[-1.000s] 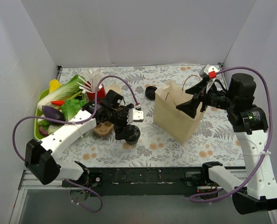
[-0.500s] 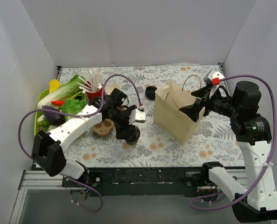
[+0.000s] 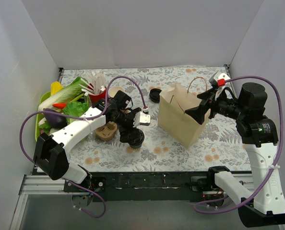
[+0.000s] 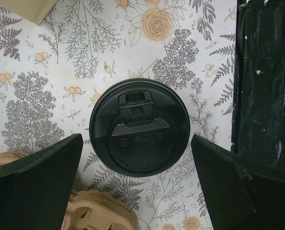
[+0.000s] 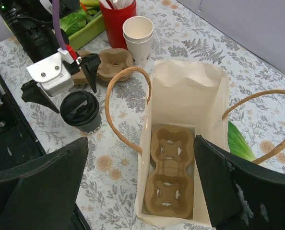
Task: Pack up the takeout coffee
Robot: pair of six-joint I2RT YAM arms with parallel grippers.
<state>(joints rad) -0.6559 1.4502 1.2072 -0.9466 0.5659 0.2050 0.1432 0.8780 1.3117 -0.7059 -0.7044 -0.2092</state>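
Note:
The takeout coffee (image 4: 139,127), a small cup with a round black lid, stands upright on the floral table (image 3: 195,148), seen again (image 3: 135,139) from above and in the right wrist view (image 5: 80,111). My left gripper (image 4: 136,140) hangs open straight above it, one finger on each side of the lid and apart from it. The tan paper bag (image 3: 173,122) stands open to the right. Inside it lies a brown cup carrier (image 5: 171,177) with both sockets bare. My right gripper (image 5: 141,141) hovers open over the bag's mouth with nothing in it.
A second brown carrier (image 3: 105,132) lies just left of the coffee. Behind it are a red cup (image 3: 98,93) of utensils, stacked lidless cream cups (image 5: 137,33) and a loose black lid (image 3: 155,94). A green tray (image 3: 38,120) of vegetables lines the left edge.
Over the last second the left arm's elbow shifted slightly rightward and the right arm drifted slightly right above the bag. Both grippers stayed open, and the coffee has not moved.

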